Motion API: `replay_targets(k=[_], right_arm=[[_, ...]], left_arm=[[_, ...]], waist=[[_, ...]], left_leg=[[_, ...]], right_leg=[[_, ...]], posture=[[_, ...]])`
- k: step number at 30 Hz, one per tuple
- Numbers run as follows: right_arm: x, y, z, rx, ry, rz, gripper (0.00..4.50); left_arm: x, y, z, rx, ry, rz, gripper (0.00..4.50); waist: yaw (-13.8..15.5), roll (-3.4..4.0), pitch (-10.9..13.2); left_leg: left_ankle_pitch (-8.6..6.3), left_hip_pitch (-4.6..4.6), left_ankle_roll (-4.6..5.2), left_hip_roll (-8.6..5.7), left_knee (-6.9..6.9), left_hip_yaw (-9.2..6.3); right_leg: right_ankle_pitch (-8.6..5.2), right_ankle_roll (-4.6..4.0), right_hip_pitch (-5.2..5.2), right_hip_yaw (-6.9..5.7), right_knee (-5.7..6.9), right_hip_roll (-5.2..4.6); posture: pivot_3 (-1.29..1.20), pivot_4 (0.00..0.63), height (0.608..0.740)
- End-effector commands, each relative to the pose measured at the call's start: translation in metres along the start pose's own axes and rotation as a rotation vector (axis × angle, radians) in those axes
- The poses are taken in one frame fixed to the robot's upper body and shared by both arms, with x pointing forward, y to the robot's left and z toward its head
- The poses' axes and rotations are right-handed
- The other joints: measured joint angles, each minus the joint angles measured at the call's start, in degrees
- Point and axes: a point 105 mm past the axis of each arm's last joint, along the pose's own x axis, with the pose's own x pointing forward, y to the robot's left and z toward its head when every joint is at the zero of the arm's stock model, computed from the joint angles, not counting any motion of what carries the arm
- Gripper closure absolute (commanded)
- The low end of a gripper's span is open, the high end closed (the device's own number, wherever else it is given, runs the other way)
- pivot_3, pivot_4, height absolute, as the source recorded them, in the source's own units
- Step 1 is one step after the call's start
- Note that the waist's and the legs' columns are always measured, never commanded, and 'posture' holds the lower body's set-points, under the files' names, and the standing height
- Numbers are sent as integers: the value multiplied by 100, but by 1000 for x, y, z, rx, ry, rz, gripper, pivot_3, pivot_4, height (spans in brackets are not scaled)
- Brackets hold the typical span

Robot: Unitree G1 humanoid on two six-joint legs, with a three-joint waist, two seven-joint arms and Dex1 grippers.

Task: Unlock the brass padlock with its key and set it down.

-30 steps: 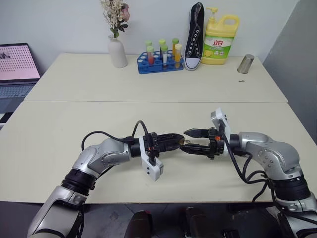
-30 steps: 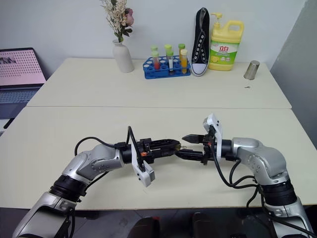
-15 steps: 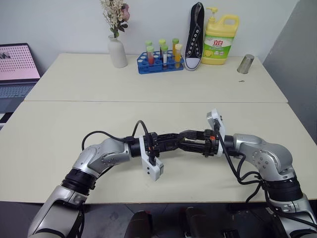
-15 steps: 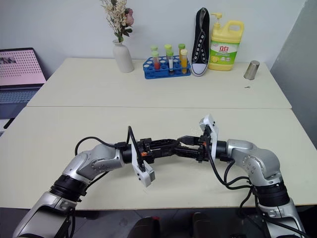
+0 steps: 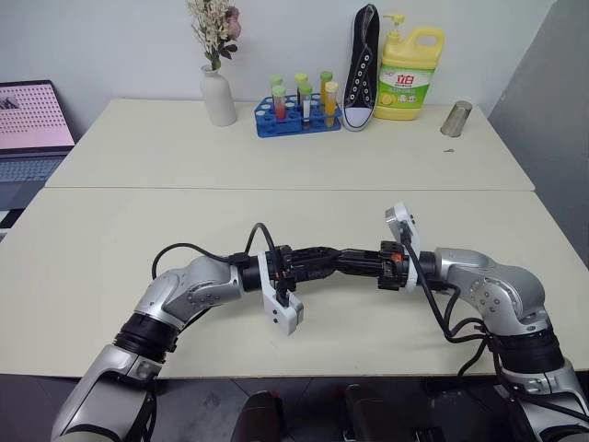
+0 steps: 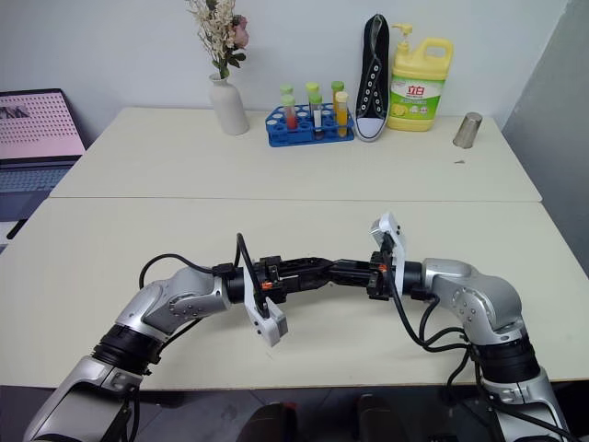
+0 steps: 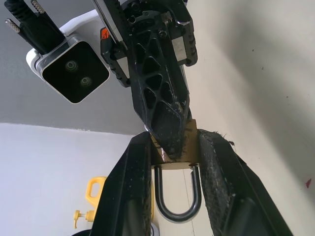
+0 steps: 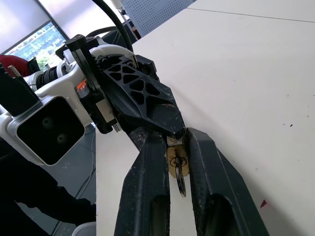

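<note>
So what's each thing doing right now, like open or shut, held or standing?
Padlock: shackle open, held above the table between the left gripper's fingers.
Key: at the padlock, pinched by the right gripper.
Left gripper: shut on the padlock.
Right gripper: shut on the key.
Vase: upright, flowers in it.
Shoe: standing on end against the wall.
Soap bottle: upright.
Metal cup: upright.

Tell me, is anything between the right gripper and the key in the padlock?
No. The right gripper already has its fingers around the key, which sits in the padlock held by the left gripper.
</note>
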Motion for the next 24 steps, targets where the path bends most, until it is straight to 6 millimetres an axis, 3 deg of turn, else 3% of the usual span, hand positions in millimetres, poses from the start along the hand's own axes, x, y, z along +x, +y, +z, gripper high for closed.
replay_targets(k=[1, 5, 8, 15, 20, 24], right_arm=[[0, 5, 14, -44, -32, 35, 4329], [0, 5, 15, -46, -34, 38, 4329], [0, 4, 16, -52, -36, 35, 4329], [-3, -1, 17, -65, -31, 15, 4329], [-6, -5, 16, -106, -15, -7, 4329], [-9, -5, 16, -126, -11, -11, 4329]], left_arm=[[-1, 7, 5, 9, -27, 29, 3536], [-2, 7, 6, -4, -37, 29, 3536], [-4, 13, 8, -39, -44, 56, 2443], [-10, 12, 18, -17, -61, 32, 352], [-19, 22, 26, -124, -29, 110, 318], [-27, 42, 10, -321, 71, 240, 1186]], waist=[[0, 0, 0], [0, 0, 0], [-3, 0, 0], [-2, 0, 0], [-9, 0, 0], [-10, 0, 0]], left_leg=[[0, 0, 0, 0, 0, 0], [0, 0, 0, 0, 0, 0], [0, 0, 0, 1, 0, 0], [0, 0, 0, 1, 0, 1], [0, 1, 0, 2, -1, -1], [0, 1, 0, 3, 0, -3]], right_leg=[[0, 0, 0, 0, 0, 0], [0, 0, 0, 0, 0, 0], [0, 0, 0, 1, 0, 0], [0, 0, 0, 2, 0, 0], [0, 0, 0, 1, 0, -1], [0, 0, 0, -1, 1, 0]], posture=[[0, 150, 740], [0, 150, 740], [0, 150, 740], [0, 150, 740], [0, 150, 740], [0, 150, 740]])
